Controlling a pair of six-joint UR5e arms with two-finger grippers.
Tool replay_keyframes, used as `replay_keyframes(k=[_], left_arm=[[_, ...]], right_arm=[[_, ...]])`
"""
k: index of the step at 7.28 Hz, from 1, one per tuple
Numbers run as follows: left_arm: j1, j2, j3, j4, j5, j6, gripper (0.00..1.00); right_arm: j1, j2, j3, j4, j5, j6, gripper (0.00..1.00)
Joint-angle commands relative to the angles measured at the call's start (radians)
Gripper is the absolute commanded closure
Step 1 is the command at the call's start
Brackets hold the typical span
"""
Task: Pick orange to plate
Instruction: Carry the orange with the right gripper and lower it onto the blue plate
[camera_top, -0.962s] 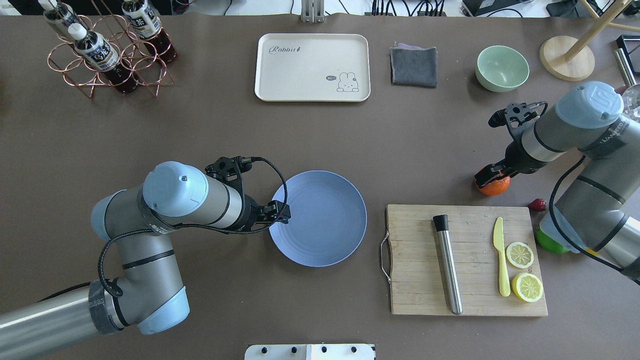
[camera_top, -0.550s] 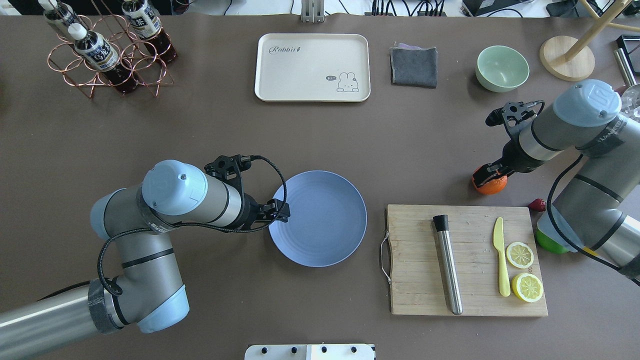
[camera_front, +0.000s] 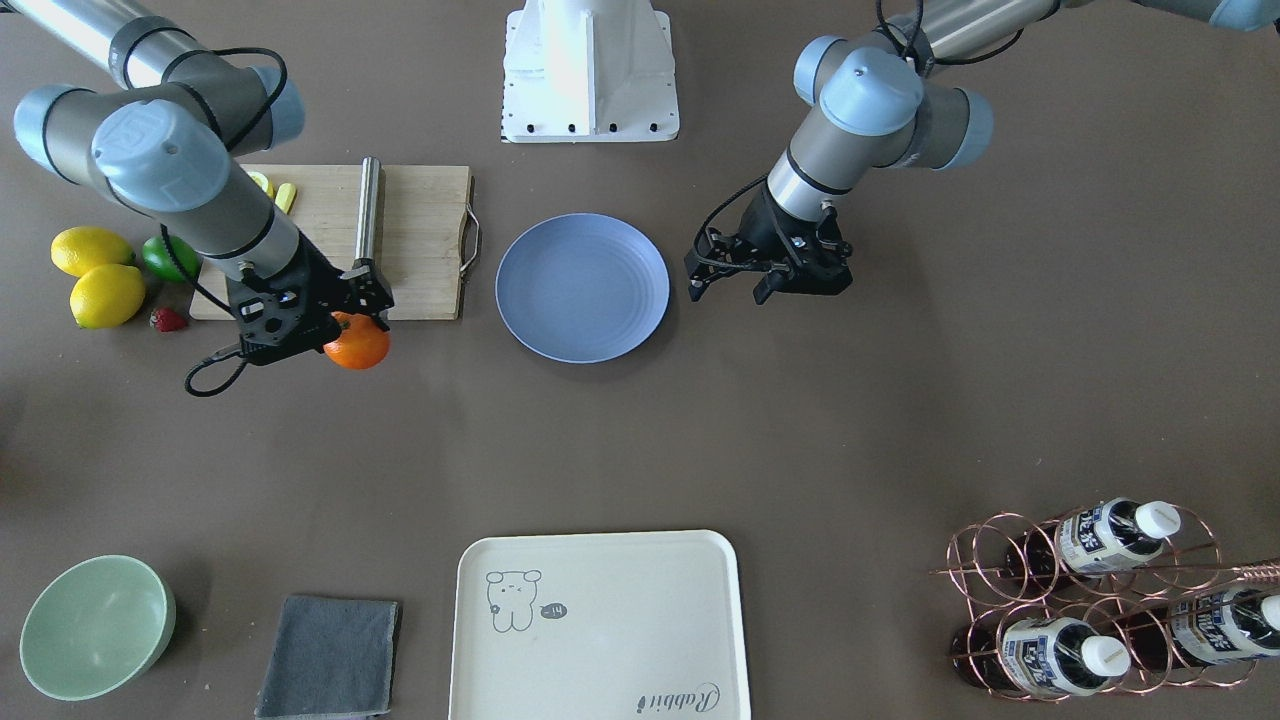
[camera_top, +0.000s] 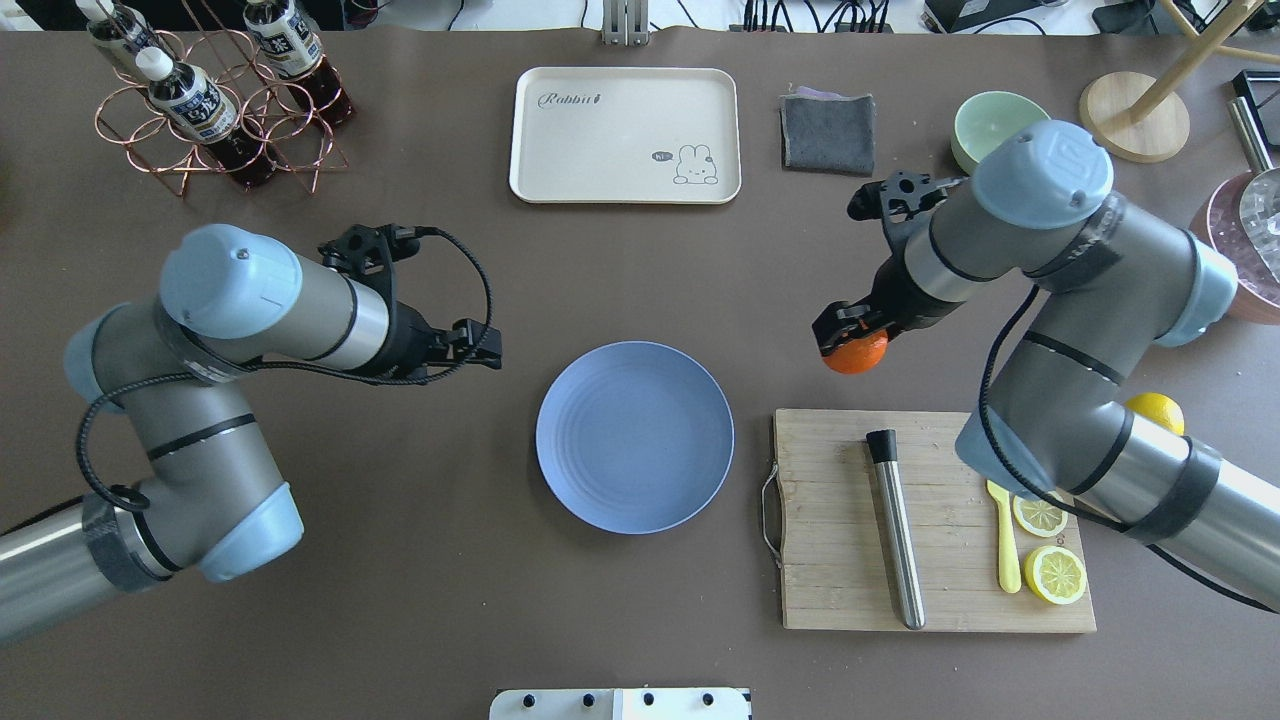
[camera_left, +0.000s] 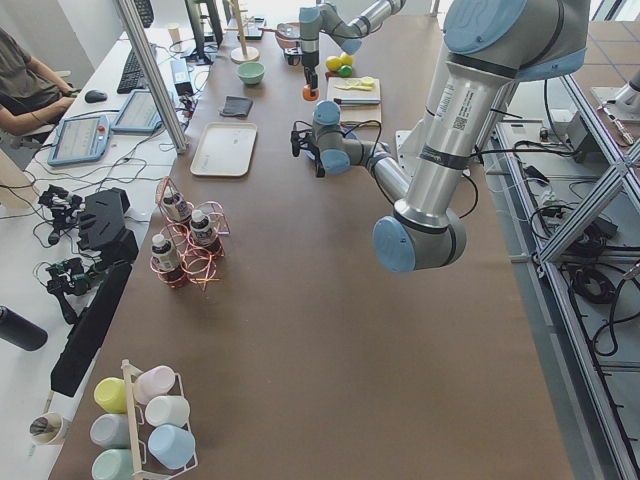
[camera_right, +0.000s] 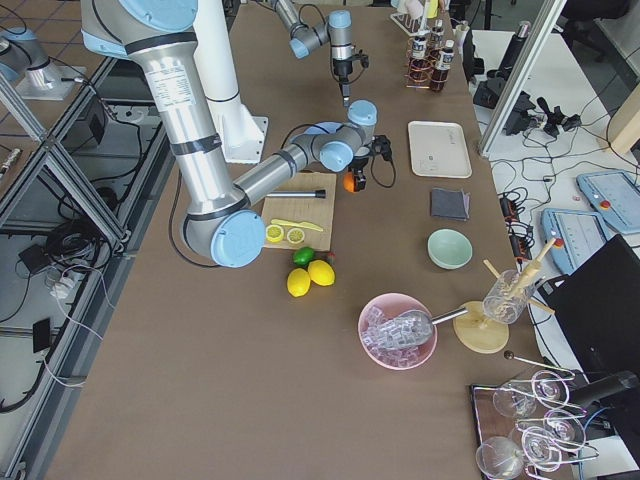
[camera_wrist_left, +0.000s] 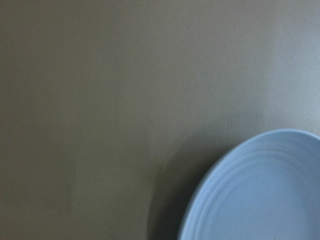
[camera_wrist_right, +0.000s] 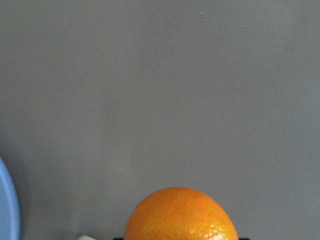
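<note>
Overhead exterior view puts the right gripper (camera_top: 852, 340) right of centre in the frame, clenched on the orange (camera_top: 858, 358). The fruit hangs over bare brown table (camera_top: 640, 290), just above the upper left corner of the wooden cutting board (camera_top: 830, 530) and well apart from the plate (camera_top: 634, 452), which lies at the middle of the frame. The left gripper (camera_top: 480, 345) hovers left of the plate's upper edge, clear of it, its fingers spread and grasping nothing. In the right wrist-mounted view the orange (camera_wrist_right: 181, 215) fills the bottom centre, with a sliver of the plate (camera_wrist_right: 7, 200) at the left edge. The left wrist-mounted view shows the plate (camera_wrist_left: 260, 190) in the lower right corner.
</note>
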Motion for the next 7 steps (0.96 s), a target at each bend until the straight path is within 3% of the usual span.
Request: replay_keyframes(k=[1, 4, 7], left_arm=[[-0.166, 0.13, 0.012, -0.002, -0.116, 0.276, 0.04], [-0.264, 0.14, 0.106, -0.008, -0.175, 0.408, 0.04], [-0.267, 0.14, 0.124, -0.016, -0.175, 0.408, 0.04]], right_arm=[[-0.183, 0.164, -0.015, -0.041, -0.137, 0.244, 1.0], [-0.297, 0.266, -0.065, -0.065, -0.241, 0.34, 1.0], [-0.307, 0.308, -0.156, -0.062, -0.265, 0.347, 1.0]])
